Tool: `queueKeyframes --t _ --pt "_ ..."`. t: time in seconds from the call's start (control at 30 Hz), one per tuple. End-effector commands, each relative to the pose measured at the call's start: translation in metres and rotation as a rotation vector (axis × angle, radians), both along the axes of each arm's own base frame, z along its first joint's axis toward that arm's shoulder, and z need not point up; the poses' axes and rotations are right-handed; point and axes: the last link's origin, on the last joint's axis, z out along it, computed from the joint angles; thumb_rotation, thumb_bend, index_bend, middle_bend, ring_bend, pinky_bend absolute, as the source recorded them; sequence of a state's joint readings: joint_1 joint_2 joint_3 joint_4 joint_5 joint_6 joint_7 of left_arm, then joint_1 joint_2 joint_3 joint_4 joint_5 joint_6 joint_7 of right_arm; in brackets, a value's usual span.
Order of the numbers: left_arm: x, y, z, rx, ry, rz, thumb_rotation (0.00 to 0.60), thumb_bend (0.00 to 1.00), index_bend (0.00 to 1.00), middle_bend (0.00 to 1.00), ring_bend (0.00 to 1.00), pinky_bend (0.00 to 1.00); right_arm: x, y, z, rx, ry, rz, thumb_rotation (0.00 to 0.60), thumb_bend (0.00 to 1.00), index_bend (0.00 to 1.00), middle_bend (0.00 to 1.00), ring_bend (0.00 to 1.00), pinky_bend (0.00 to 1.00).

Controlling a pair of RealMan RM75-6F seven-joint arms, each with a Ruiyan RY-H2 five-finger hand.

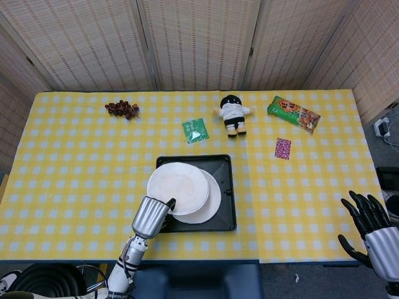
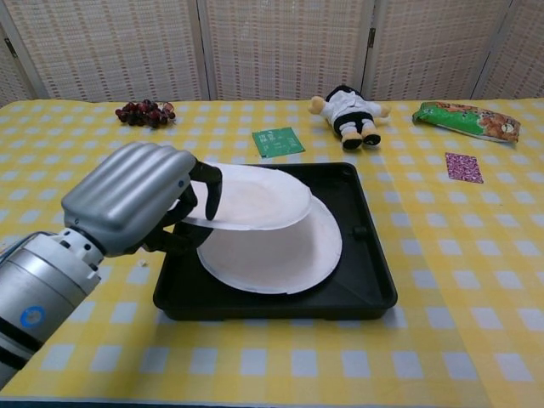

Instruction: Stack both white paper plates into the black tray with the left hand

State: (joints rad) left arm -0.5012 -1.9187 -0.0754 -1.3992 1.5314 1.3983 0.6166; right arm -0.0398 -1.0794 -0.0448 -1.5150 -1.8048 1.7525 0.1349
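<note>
My left hand [image 1: 152, 215] [image 2: 136, 197] grips a white paper plate [image 1: 178, 187] [image 2: 255, 196] by its near-left rim and holds it level a little above the black tray [image 1: 226, 205] [image 2: 365, 280]. The held plate hovers over the tray's left half. A second white plate [image 1: 211, 202] [image 2: 280, 253] lies flat inside the tray, partly covered from above by the held one. My right hand [image 1: 373, 233] is at the table's front right corner, fingers spread, holding nothing; the chest view does not show it.
Grapes [image 1: 122, 109] [image 2: 145, 112] lie at the back left. A green packet [image 1: 196, 130] [image 2: 278, 141], a small doll [image 1: 232, 113] [image 2: 348, 109], a green snack bag [image 1: 293, 113] [image 2: 464, 119] and a purple sachet [image 1: 283, 148] [image 2: 463, 167] lie behind and right of the tray.
</note>
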Motion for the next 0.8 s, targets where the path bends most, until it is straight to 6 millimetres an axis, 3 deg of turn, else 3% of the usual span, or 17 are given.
queueKeyframes --t 0.03,0.7,0.8 --pt "0.004 0.002 -0.012 -0.022 -0.012 -0.011 0.600 0.50 0.65 1.00 1.00 1.00 -0.001 -0.001 0.003 -0.016 -0.006 -0.007 0.600 0.37 0.00 0.00 0.00 0.00" --pt "0.015 0.005 -0.052 -0.062 0.004 -0.042 0.600 0.52 0.65 1.00 1.00 1.00 -0.008 -0.002 0.011 -0.034 -0.017 -0.040 0.600 0.37 0.00 0.00 0.00 0.00" --pt "0.015 0.005 -0.052 -0.062 0.000 -0.042 0.600 0.51 0.61 1.00 1.00 1.00 -0.008 -0.002 0.012 -0.037 -0.019 -0.039 0.600 0.37 0.00 0.00 0.00 0.00"
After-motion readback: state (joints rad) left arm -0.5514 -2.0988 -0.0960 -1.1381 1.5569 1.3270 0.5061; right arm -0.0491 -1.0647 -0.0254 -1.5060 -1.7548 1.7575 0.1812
